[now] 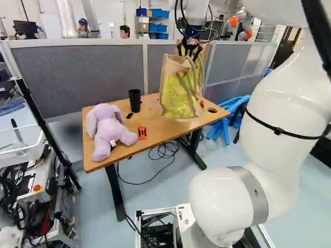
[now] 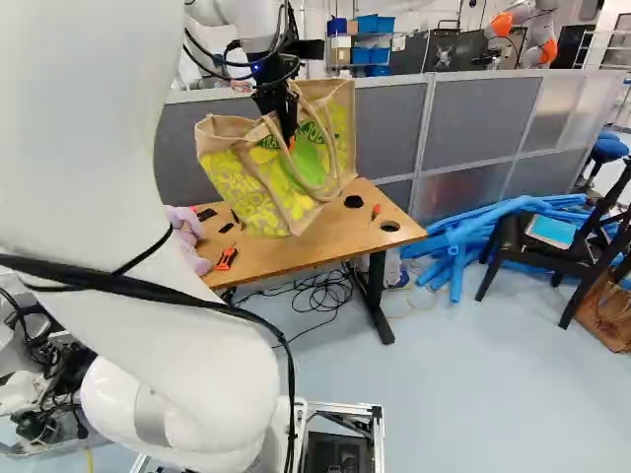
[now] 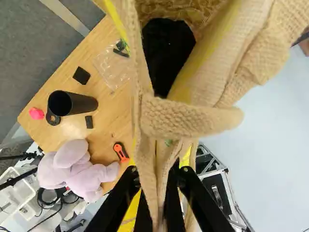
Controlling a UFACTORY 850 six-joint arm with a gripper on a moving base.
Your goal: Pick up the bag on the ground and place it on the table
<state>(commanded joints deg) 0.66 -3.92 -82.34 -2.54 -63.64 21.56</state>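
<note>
Toward the upper middle of the left base view, the gripper (image 1: 189,56) points downward, its white arm (image 1: 289,108) rising along the right side and reaching in across the top edge. Both fingers are clenched on the bag (image 1: 177,98), pinching a tan fold of it between them.

Across the middle of that frame sits a wooden table (image 1: 161,135), bearing a purple plush toy (image 1: 111,130) at its left end, a black cup (image 1: 135,101), an orange cutter (image 1: 142,133) and a red screwdriver (image 1: 201,105). Grey partitions (image 1: 93,67) line the far side. Blue foam tubes (image 2: 458,241) and a black chair (image 2: 537,261) occupy the right of the right base view.

Below the gripper, the bag hangs tilted in front of the tabletop in the right base view; I cannot tell whether its bottom touches the wood. In the wrist view, its open mouth lies ahead of the fingers.
</note>
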